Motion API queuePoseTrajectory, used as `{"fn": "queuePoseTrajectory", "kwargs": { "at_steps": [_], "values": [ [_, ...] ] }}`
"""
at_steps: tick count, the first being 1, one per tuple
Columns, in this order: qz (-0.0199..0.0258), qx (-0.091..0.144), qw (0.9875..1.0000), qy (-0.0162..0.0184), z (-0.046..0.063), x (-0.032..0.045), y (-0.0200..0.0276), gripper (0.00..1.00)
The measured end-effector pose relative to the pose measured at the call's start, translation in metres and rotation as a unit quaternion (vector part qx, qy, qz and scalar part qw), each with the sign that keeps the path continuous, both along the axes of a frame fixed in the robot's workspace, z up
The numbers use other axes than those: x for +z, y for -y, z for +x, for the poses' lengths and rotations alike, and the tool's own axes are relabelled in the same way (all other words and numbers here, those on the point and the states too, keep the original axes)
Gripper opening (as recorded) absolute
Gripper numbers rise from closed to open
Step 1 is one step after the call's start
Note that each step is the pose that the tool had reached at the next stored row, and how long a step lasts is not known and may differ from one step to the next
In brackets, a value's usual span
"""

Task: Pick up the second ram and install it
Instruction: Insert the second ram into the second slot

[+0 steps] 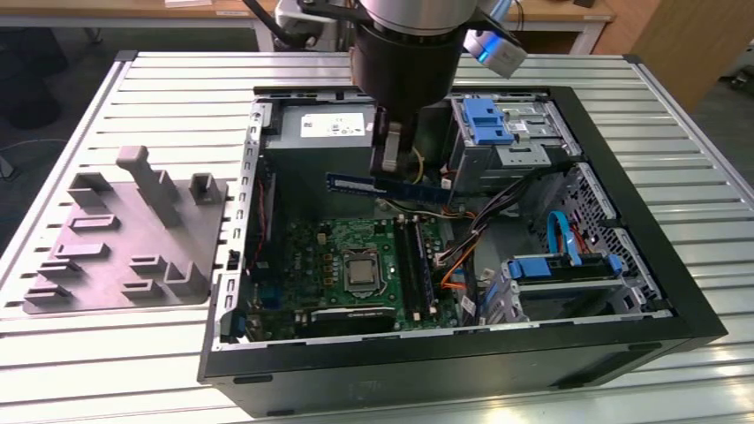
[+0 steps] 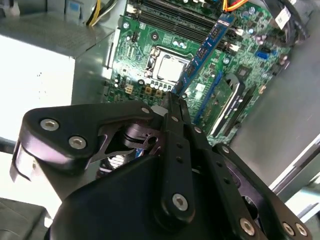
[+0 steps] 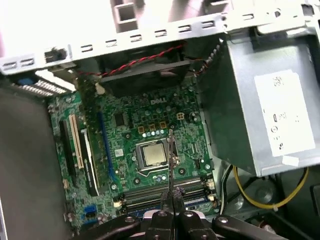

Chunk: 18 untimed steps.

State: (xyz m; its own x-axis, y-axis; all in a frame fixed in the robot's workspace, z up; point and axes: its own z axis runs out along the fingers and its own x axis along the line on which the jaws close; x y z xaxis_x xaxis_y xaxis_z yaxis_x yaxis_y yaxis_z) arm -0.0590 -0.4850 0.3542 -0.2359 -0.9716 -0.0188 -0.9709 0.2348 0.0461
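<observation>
In the exterior view the arm's dark body hides the top of the black gripper [image 1: 389, 170]. Its jaws are clamped on the long blue ram stick [image 1: 389, 185], held above the far edge of the green motherboard [image 1: 342, 256] inside the open black computer case [image 1: 695, 300]. The first wrist view shows the stick [image 3: 170, 160] edge-on as a thin line, while the second wrist view shows its flat face [image 2: 205, 47].

An open computer case [image 1: 471, 362] lay on its side on the slatted metal tabletop [image 1: 118, 362]. Outside the case, just beside its perforated wall, sat a grey moulded fixture [image 1: 124, 234]. Inside the case were a silver power supply [image 1: 318, 132] against that same wall, a drive cage [image 1: 501, 132] with a blue latch, a processor in its socket [image 1: 359, 269], a blue cable [image 1: 556, 231] and an orange cable [image 1: 457, 269].
</observation>
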Motion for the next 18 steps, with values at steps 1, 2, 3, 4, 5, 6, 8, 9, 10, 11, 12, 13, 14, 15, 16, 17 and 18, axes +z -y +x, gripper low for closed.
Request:
{"fn": "queuePoseTrajectory", "kwargs": {
  "at_steps": [1,2,3,4,5,6,8,9,10,11,12,13,14,15,16,17,18],
  "values": [
    [0.0,-0.01,1.0,0.0,0.0,-0.0002,0.0,0.12],
    [0.0,-0.019,0.9998,0.0,0.0,-0.0004,0.0,0.12],
    [0.0,-0.028,0.9996,0.0,0.0,-0.0006,0.0,0.12],
    [-0.0001,-0.037,0.9993,0.0,0.0,-0.0008,0.0,0.12],
    [0.0,-0.046,0.999,0.0,0.0,-0.001,0.0,0.12],
    [0.0,-0.055,0.9985,0.0,0.0,-0.0013,0.0,0.12],
    [0.0,-0.073,0.9974,0.0,0.0,-0.0017,0.0,0.12],
    [0.0,-0.082,0.9966,0.0,0.0,-0.002,0.0,0.12],
    [0.0,-0.091,0.9958,0.0,0.0,-0.0022,0.0,0.12],
    [0.0,-0.1,0.995,0.0,0.0,-0.0024,0.0,0.12],
    [0.0,-0.109,0.994,0.0,0.0,-0.0027,0.0,0.12],
    [0.0,-0.118,0.993,0.0,0.0,-0.0029,0.0,0.12],
    [0.0,-0.127,0.9919,0.0,0.0,-0.0031,0.0,0.12],
    [0.0,-0.136,0.9907,0.0,0.0,-0.0033,0.0,0.12],
    [0.0,-0.146,0.9893,0.0,0.0,-0.0036,0.0,0.12],
    [0.0,-0.154,0.988,0.0,0.0,-0.0038,0.0,0.12],
    [0.0,-0.163,0.9866,0.0,0.0,-0.004,0.0,0.12]
  ]
}}
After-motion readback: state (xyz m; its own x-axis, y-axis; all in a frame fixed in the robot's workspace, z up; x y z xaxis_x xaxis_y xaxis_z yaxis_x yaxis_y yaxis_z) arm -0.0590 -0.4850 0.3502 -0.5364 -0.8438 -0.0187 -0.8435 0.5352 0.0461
